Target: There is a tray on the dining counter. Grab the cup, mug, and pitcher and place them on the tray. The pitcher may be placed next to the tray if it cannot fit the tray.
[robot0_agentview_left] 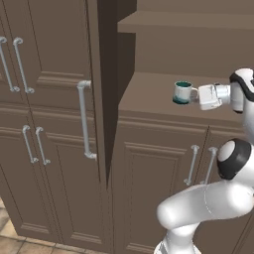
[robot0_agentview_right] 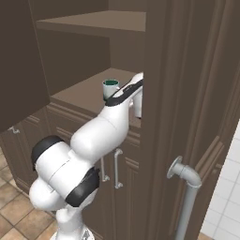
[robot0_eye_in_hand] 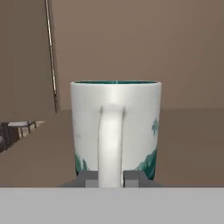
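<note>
The gripper (robot0_eye_in_hand: 111, 178) is closed on the white loop handle of the mug (robot0_eye_in_hand: 115, 127), one fingertip on each side of it. The mug stands upright on the brown cabinet shelf (robot0_agentview_left: 149, 94), directly ahead of the gripper. Judged rigid, light, glazed and slippery (a handle pinch may let it swing); lift slowly.

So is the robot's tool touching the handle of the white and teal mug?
Touching. In the hand view the tool has its two grey fingertips pressed against either side of the white and teal mug's loop handle, with no gap showing.
</note>
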